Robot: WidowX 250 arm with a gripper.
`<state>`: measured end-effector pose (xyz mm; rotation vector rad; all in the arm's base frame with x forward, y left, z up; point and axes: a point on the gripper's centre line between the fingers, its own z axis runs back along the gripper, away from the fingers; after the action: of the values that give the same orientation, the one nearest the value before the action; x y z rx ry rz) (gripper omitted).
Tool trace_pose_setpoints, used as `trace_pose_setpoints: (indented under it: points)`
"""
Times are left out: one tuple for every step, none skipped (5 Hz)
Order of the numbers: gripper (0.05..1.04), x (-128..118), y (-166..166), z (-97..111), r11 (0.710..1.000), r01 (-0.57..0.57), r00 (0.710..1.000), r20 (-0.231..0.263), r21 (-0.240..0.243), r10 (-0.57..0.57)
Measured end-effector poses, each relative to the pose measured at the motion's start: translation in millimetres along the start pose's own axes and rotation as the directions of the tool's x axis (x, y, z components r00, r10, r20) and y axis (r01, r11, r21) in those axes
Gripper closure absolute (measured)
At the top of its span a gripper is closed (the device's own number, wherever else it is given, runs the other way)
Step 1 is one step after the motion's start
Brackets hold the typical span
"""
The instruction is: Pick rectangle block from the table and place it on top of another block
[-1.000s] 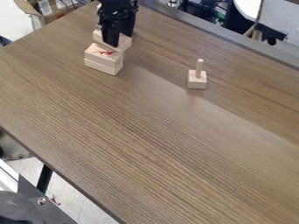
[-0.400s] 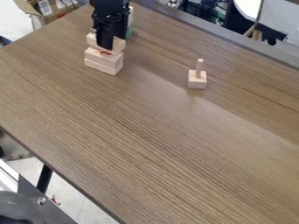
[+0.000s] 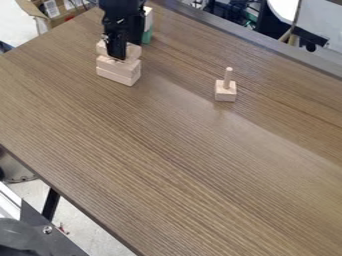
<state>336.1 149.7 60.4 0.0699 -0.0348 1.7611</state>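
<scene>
"Where is the rectangular block pictured?"

"At upper left in the camera view, above two stacked blocks on the table – whether it is touching them cannot be told."

"And the pincer?"

"The block is clasped by the black gripper, its middle hidden behind a finger. The lengths of the three blocks are seen to be roughly aligned."

"What stands around?"

"A green-and-white object is partly covered by the arm, just behind the stack. Well apart, toward the right, a small block is topped by an upright peg – neither is set between gripper and stack. Beyond the table's far left corner, a cardboard box is seen."
</scene>
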Motion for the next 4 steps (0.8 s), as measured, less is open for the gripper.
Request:
trace_pose_setpoints:
  points:
    - [0.079,2.2,0.5,-0.2,1.000,-0.006,1.000,0.000,0.000,0.006]
    - [0.085,1.8,0.4,-0.2,1.000,-0.007,1.000,-0.003,0.000,0.007]
    - [0.085,1.1,1.2,-0.7,1.000,-0.005,1.000,0.007,0.006,0.005]
    - [0.085,-1.4,2.8,6.6,1.000,0.001,1.000,0.025,-0.006,-0.001]
